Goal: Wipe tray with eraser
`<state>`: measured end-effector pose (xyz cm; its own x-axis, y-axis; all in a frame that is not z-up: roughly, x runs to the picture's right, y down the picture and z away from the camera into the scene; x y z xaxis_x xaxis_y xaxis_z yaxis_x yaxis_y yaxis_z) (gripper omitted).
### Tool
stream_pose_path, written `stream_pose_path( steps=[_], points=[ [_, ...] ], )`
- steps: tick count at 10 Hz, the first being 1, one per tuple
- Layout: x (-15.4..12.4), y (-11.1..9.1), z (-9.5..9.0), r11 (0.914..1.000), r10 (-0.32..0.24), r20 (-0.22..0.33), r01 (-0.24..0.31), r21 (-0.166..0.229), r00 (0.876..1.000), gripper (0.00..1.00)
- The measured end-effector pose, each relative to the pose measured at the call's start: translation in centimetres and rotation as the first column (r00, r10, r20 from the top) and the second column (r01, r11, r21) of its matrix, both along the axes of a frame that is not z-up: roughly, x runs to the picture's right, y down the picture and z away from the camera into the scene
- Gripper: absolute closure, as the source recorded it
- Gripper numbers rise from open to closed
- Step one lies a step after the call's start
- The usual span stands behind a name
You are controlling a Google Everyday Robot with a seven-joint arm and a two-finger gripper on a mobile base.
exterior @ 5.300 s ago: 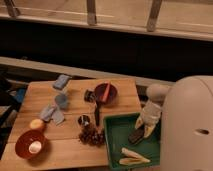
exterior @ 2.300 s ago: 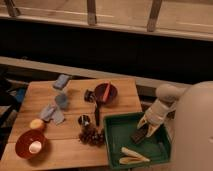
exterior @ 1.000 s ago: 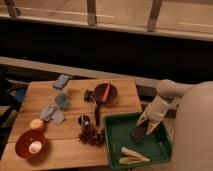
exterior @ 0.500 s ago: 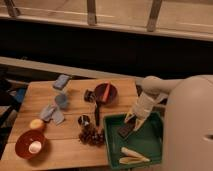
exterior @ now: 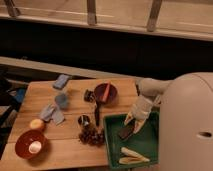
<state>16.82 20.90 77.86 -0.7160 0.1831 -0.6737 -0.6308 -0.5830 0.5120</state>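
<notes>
The dark-green tray [exterior: 148, 144] sits at the table's front right corner. My gripper [exterior: 131, 121] reaches down from the right over the tray's left half, near its back rim. It is shut on the dark eraser [exterior: 125, 132], whose lower end rests on the tray floor close to the left wall. The arm and the robot's pale body cover the tray's right side.
Two pale sticks [exterior: 132, 155] lie in the tray's front. Left of the tray are a dark cluster [exterior: 92, 136], a small cup [exterior: 83, 120] and a reddish bowl [exterior: 107, 91]. Further left are a blue sponge [exterior: 61, 81], a grey-blue cloth [exterior: 54, 112], a yellow ball [exterior: 36, 124] and another bowl [exterior: 30, 144].
My gripper has moved the eraser a little leftwards from near the tray's middle, to near the left wall. Nothing else has moved.
</notes>
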Motion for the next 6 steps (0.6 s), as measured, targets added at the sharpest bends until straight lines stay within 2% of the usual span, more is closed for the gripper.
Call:
stream_pose_path(
  steps=[2, 3, 5, 6],
  points=[
    [3.4, 0.1, -0.3, 1.0000, -0.007, -0.021, 0.007, 0.005, 1.000, 1.00],
    [4.1, 0.2, -0.5, 0.9999, -0.014, -0.019, 0.014, 0.009, 1.000, 1.00],
    [4.4, 0.1, -0.6, 0.9992, -0.036, -0.005, 0.036, 0.018, 0.999, 1.00],
    [3.4, 0.0, -0.5, 0.9985, -0.051, 0.010, 0.051, 0.022, 0.999, 1.00]
  ],
)
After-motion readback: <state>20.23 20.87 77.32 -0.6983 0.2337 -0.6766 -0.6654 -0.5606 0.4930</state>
